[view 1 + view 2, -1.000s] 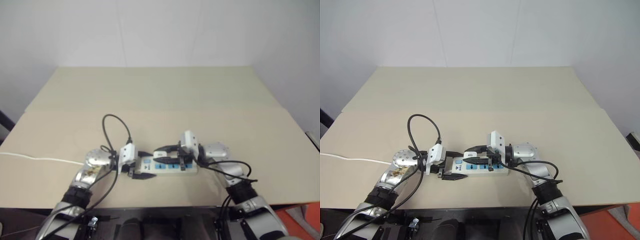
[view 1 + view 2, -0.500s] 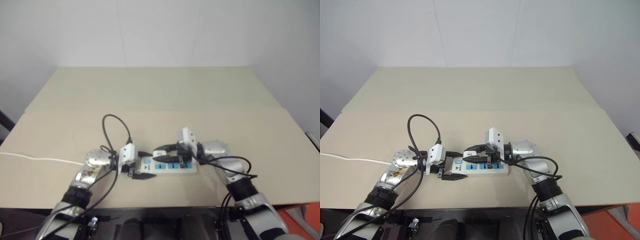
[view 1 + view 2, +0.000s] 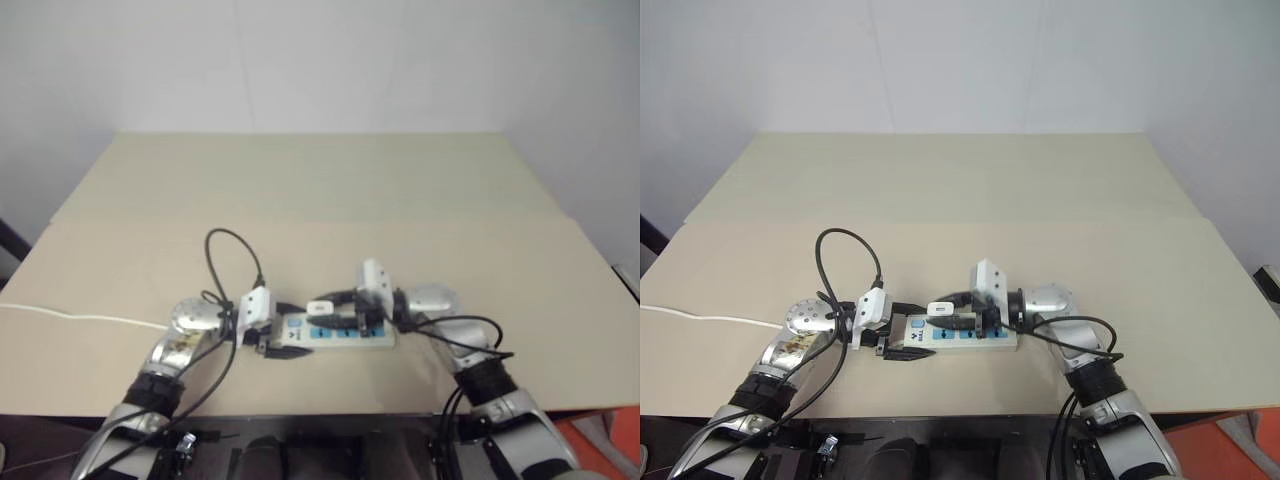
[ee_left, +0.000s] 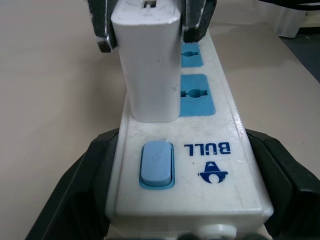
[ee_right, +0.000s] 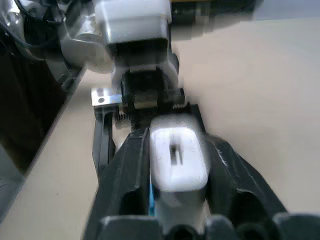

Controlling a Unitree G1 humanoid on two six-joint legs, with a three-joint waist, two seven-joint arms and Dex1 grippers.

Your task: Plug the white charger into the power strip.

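Charger (image 4: pixel 146 60): we see it upright on the strip (image 4: pixel 220 150), seated in the socket next to the switch, so the plug looks home.
Strip: it lies lengthwise near the table's (image 3: pixel 320 190) front edge, between our two arms.
Left gripper (image 3: pixel 283 331): fingers spread wide around the strip's switch end (bracing it, we judge, against the push).
Right gripper (image 3: pixel 943 317): fingers flank the charger's top; whether they press or stand just off, we cannot tell.
Room: open table behind and to both sides; little space toward the front edge.
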